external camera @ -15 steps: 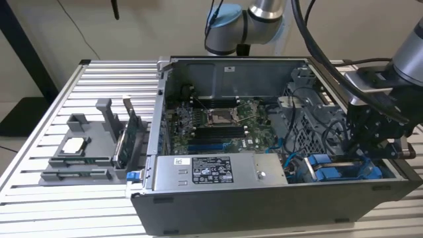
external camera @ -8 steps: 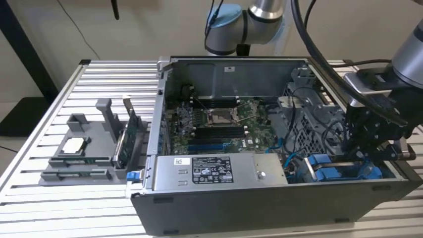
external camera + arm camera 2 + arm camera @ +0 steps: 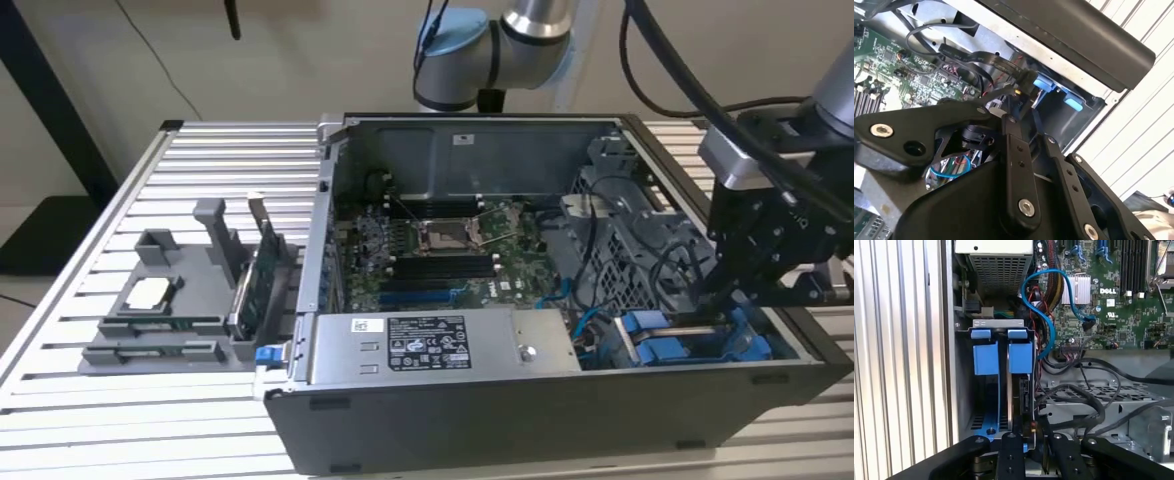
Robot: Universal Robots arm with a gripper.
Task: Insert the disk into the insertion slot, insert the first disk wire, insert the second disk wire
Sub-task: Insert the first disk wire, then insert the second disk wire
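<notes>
gripper [image 3: 1029, 436] low-ctr of first wrist view, fingers narrow, pinching dark disk wire [image 3: 1032, 428] plug | disk [image 3: 1020, 357] in blue carrier, seated in insertion slot [image 3: 965, 390], mid-left of frame | plug just beside disk's edge

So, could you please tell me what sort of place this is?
Probably a robotics lab or test bench: an open computer case sits on a slatted metal table, a robot arm reaches into it, and a grey parts fixture lies beside it.
</notes>
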